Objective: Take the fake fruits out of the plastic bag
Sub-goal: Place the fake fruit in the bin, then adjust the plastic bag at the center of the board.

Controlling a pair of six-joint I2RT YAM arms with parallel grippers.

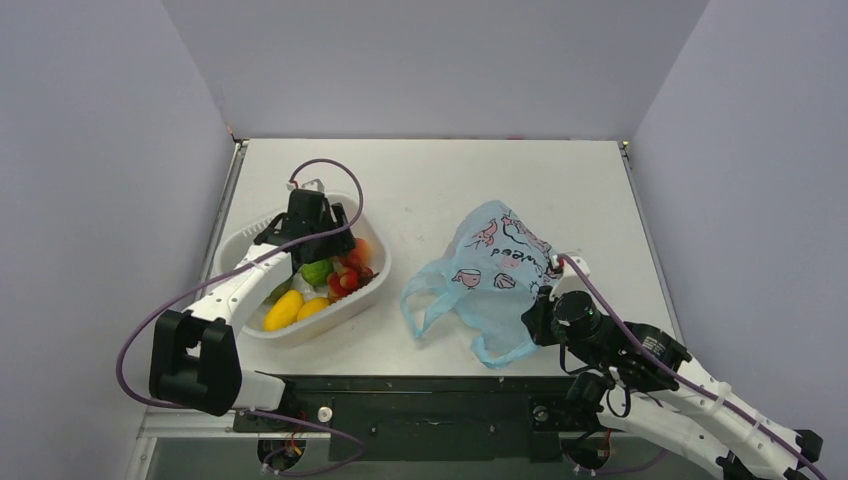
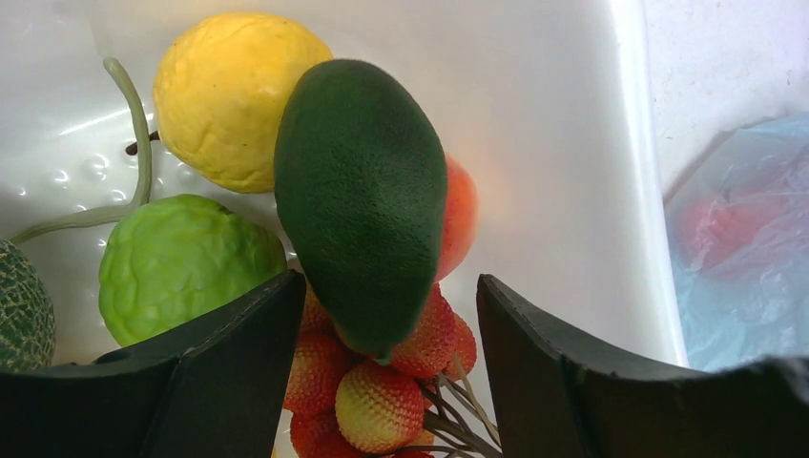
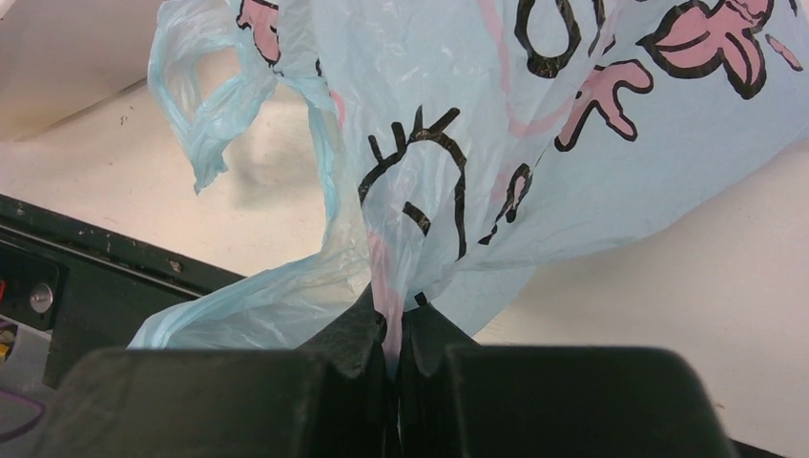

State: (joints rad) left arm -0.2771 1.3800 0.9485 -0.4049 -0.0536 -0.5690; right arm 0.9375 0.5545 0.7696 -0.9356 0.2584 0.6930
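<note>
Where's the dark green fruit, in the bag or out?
Out. The green fruit lies in the tub on the berry cluster; the open left hand straddles it.

White table (image 1: 440, 180) carries a white tub (image 1: 375, 290) at left; plastic bag (image 1: 490, 270) at right.

White tub (image 2: 553, 143) holds yellow piece (image 2: 238, 95) and lime-green piece (image 2: 181, 262).

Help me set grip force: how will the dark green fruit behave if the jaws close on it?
Probably rigid and light: the dark green fruit looks like moulded plastic. Its tapered shape may squirt out of a pinch. Perched on the berry cluster, it could roll aside.
</note>
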